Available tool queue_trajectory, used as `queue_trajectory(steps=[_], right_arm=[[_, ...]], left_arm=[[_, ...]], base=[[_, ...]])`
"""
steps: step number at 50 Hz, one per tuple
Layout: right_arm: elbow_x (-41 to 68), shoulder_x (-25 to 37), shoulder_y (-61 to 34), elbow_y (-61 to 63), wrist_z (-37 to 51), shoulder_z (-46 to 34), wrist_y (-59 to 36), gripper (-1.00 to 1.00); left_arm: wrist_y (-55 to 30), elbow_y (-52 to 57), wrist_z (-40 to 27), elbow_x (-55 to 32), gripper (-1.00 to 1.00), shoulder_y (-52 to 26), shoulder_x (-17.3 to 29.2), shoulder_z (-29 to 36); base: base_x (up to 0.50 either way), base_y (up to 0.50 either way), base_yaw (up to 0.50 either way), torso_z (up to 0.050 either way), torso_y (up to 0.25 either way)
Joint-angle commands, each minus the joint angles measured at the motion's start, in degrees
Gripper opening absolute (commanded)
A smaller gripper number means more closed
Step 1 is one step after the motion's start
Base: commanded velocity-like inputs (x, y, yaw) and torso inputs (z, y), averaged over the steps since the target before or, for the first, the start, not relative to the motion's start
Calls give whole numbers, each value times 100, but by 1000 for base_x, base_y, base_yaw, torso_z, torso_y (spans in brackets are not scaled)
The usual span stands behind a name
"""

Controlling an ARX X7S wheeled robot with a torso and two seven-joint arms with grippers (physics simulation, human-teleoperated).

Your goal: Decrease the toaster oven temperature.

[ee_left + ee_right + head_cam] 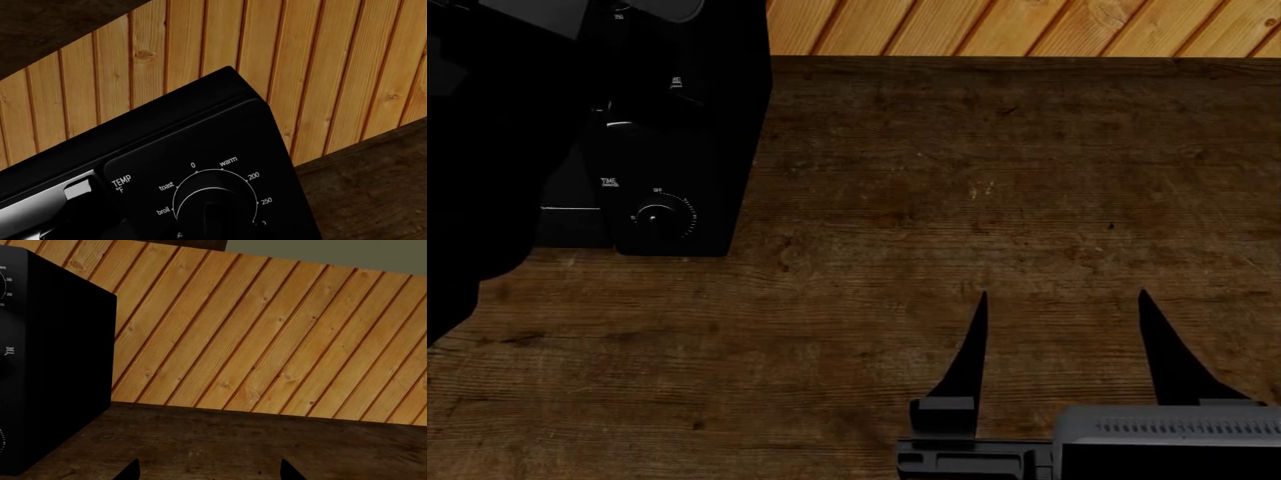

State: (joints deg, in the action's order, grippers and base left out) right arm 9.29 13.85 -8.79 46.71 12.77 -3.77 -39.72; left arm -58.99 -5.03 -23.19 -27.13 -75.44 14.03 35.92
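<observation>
Standing on the dark wooden counter (988, 180) at its far left, against the wood-plank wall (280, 330), is the black oven (694, 130). In the head view most of the oven's front is masked by a dark mass, apparently the left arm; only the lower knob (654, 215), marked TIME, shows clearly.

The left wrist view looks straight at the oven's upper corner. The TEMP °F dial (203, 212) fills the lower part of that picture, ringed by white marks reading broil, toast, 0, warm, 200 and 250. A silver door handle (40, 210) sits just beside the panel. The left gripper's fingers do not show in any view, so whether it is spread or pressed together cannot be told.

The right gripper (1061, 325) hovers over bare counter, well apart from the oven, its two black fingers (972, 345) spread wide and pinching nothing. Its fingertips (130, 471) just show in the right wrist view.
</observation>
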Motion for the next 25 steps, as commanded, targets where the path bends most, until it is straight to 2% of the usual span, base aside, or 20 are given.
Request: queue_trajectory(steps=[1,7,25], right_arm=[[29,31,-41,39,38,-20,-60,100],[43,48,-76,52,59,-27,-102,100],[85,82,-45,81,125,-39,-125,100]], left_arm=[[39,-11,-213,-414,-100,66,-149,-537],[179,-221,-399,-698,-100,148,-358,-1170],[702,-487,-722,-757,-100,364,-500,-1647]], base=[[0,0,0,0,0],[2,0,-1,0,0],[12,-1,-5,0,0]])
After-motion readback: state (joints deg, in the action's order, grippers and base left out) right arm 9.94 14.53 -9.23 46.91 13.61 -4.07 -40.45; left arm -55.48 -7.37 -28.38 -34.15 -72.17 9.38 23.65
